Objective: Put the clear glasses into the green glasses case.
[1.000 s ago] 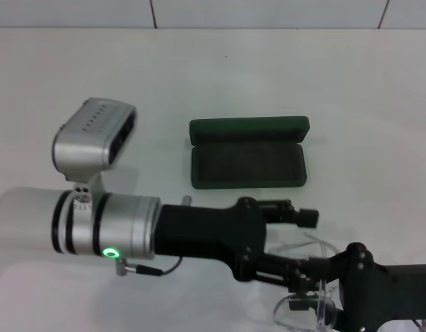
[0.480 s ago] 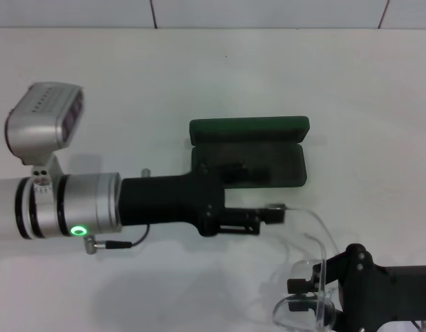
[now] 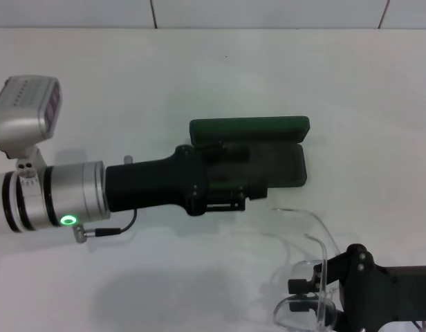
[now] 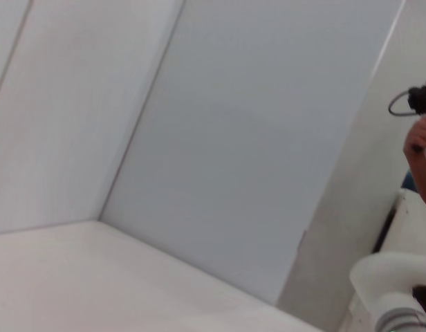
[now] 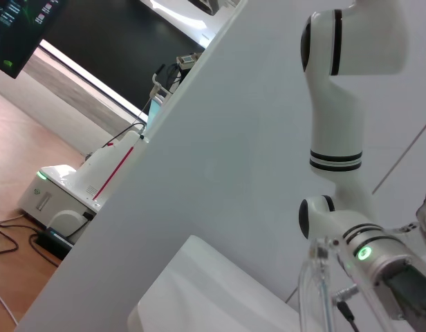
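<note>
The green glasses case point(image 3: 285, 166) lies open in the middle of the table, its lid point(image 3: 249, 128) standing up at the back. My left gripper point(image 3: 258, 187) reaches in from the left and hovers over the left and front part of the case's tray, hiding it. The clear glasses point(image 3: 317, 277) are at the bottom right, their thin arms stretching toward the case and ending just short of its front edge. On the glasses' frame my right gripper point(image 3: 304, 293) is shut. In the right wrist view, a clear piece of the frame point(image 5: 311, 290) shows close up.
The white table point(image 3: 199, 69) ends at a tiled wall behind. My silver left forearm point(image 3: 54, 197) with its camera block crosses the left half of the table. The right wrist view shows the left arm's white column point(image 5: 337, 104).
My left arm has drawn back from the glasses, to the left and toward the case. The tip of the glasses' arm now lies free of it. The right gripper has stayed put.
</note>
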{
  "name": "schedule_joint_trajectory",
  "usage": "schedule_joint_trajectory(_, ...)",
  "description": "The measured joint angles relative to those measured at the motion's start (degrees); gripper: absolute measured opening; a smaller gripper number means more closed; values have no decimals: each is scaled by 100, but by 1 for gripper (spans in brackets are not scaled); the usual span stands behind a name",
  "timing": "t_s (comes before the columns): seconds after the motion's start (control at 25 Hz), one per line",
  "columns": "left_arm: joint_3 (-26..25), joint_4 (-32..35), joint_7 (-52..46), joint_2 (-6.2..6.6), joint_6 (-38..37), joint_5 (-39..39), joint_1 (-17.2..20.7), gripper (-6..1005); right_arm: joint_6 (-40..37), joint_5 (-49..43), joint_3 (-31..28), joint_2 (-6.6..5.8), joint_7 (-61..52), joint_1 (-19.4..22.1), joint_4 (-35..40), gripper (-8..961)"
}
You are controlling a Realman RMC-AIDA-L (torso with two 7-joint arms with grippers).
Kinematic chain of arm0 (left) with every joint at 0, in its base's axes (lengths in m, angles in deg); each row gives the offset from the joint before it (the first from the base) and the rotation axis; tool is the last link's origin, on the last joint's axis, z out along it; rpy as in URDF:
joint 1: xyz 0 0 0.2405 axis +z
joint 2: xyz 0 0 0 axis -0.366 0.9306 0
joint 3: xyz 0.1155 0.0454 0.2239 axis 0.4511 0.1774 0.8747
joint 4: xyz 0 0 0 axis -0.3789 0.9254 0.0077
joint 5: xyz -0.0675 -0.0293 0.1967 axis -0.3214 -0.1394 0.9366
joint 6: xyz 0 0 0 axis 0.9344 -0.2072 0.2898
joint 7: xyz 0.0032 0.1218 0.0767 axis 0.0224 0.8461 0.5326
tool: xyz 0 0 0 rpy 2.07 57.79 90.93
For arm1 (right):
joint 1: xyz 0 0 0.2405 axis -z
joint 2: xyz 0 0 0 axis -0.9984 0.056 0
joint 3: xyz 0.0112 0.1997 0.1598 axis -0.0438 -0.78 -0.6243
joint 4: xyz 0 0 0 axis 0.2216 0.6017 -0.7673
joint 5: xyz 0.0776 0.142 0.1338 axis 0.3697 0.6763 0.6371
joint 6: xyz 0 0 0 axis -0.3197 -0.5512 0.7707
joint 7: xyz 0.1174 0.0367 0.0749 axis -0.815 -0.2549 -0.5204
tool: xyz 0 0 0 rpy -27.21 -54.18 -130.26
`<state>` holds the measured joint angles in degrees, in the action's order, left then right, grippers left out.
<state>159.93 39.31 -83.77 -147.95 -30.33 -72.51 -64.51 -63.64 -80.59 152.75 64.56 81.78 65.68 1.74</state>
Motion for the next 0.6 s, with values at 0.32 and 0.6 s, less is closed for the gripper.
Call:
schedule_joint_trajectory(0.32,204,534,75,-56,-12,66,-310,841,13,-32,0,-1,0,-25,1,184)
schedule_joint_trajectory(0.6,220,846,102,-70,-10,510,-556,841,50,-45,0,-1,1,-25,1,186)
